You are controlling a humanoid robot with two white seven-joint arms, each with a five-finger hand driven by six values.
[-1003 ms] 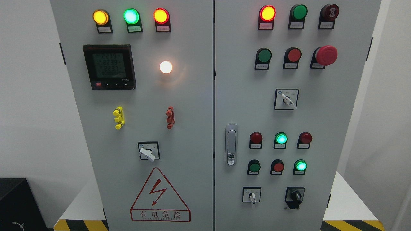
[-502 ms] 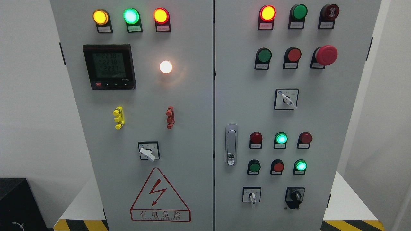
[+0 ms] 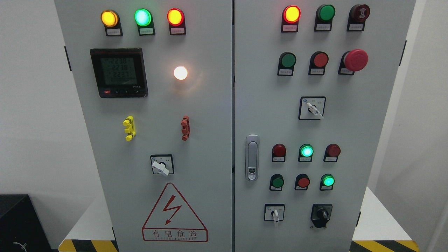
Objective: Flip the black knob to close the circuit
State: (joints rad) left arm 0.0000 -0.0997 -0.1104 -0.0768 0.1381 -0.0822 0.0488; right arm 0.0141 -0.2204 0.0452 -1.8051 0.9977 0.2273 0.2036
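Note:
The black knob [image 3: 321,214] sits on a black square plate at the lower right of the right cabinet door [image 3: 322,126]. Its grip stands roughly upright with a small white mark near its middle. Neither of my hands nor any arm shows in the head view.
The grey electrical cabinet has two doors. The left door holds lit indicator lamps [image 3: 142,17], a digital meter [image 3: 119,72], a white-handled selector [image 3: 161,167] and a red warning triangle [image 3: 174,215]. The right door holds push buttons, a red emergency stop [image 3: 355,60], white selectors [image 3: 314,109] and a door latch [image 3: 252,157].
The cabinet and the black knob stay as they were. Only the meter digits flicker.

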